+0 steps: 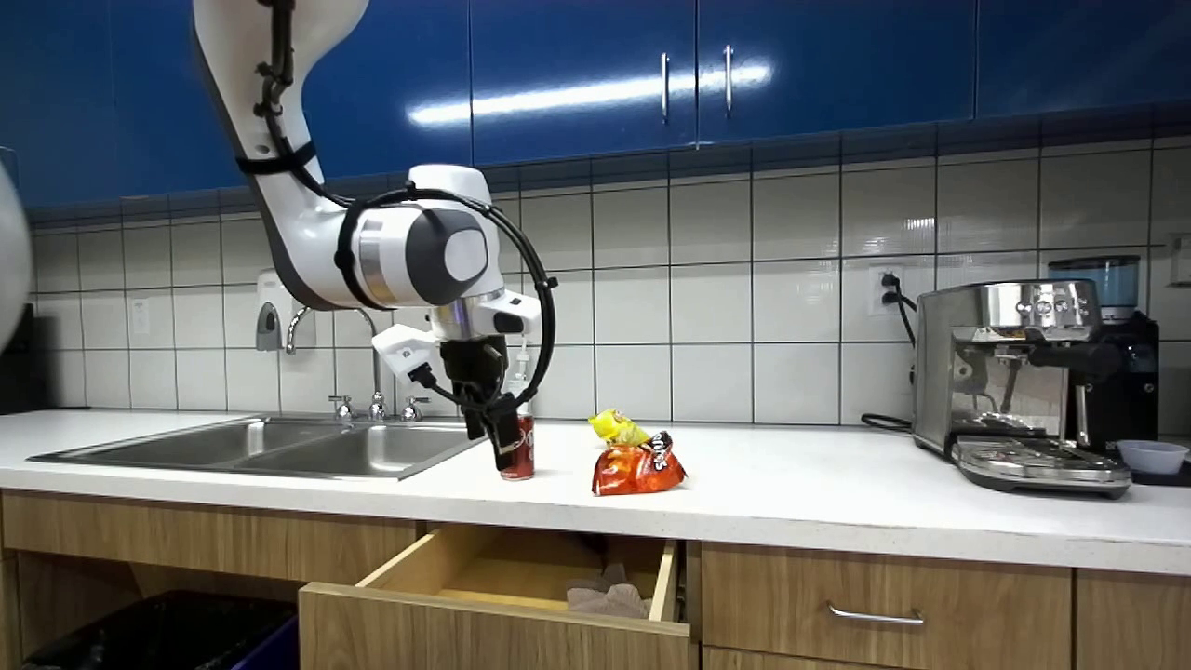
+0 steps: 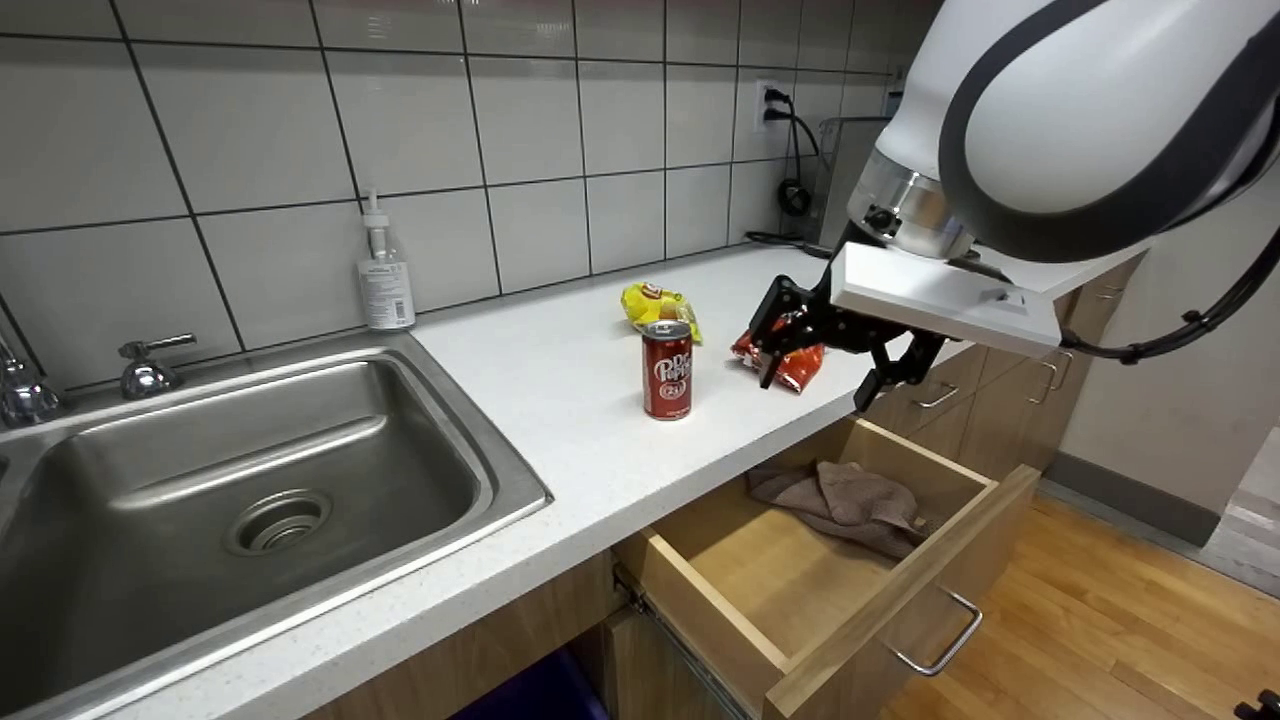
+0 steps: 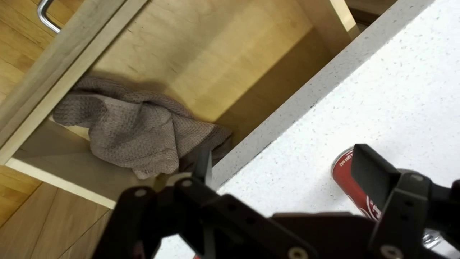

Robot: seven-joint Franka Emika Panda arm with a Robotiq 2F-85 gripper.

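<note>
My gripper (image 3: pixel 282 153) is open with nothing between its fingers, above the counter's front edge near the pulled-out drawer (image 2: pixel 760 575). A red Dr Pepper can (image 2: pixel 668 375) stands upright on the counter; in the wrist view one finger partly covers the can (image 3: pixel 345 171). In an exterior view the gripper (image 1: pixel 493 448) overlaps the can (image 1: pixel 526 447), though the two look apart from elsewhere. A red snack bag (image 1: pixel 637 470) lies on the counter, partly behind the gripper (image 2: pixel 816 388). Behind it rests a yellow bag (image 2: pixel 655 305). Inside the drawer a crumpled brown cloth (image 3: pixel 143 133) lies at one side.
A steel sink (image 2: pixel 520 490) is set into the counter (image 1: pixel 791 475), with a pump bottle (image 2: pixel 386 285) at its back corner. An espresso machine (image 1: pixel 1014 372) stands farther along. Blue cabinets (image 1: pixel 577 74) hang above; a bin (image 1: pixel 177 633) sits below the sink.
</note>
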